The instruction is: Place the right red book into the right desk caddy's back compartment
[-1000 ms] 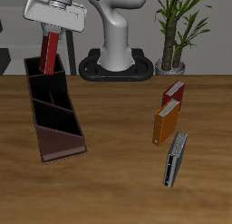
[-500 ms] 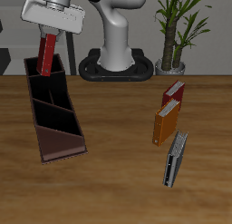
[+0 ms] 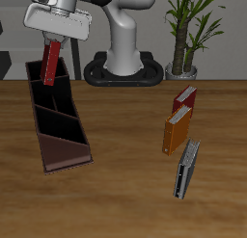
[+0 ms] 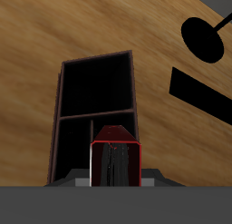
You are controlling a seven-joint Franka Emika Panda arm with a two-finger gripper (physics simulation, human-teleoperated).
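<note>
While your tool (image 3: 54, 41) grips the red book (image 3: 51, 65) tilted above the caddy's (image 3: 60, 136) back compartment (image 3: 47, 90) at upper left, you're mid-placement: straighten it, lower it in, then let go.

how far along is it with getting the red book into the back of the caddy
Done: the dark red book is picked up and carried over, clamped in the gripper. In hand: it hangs tilted over the caddy, its lower end at the tall-walled back compartment; the wrist view shows the dark sections right below. Left: lower it in and let go.
</note>
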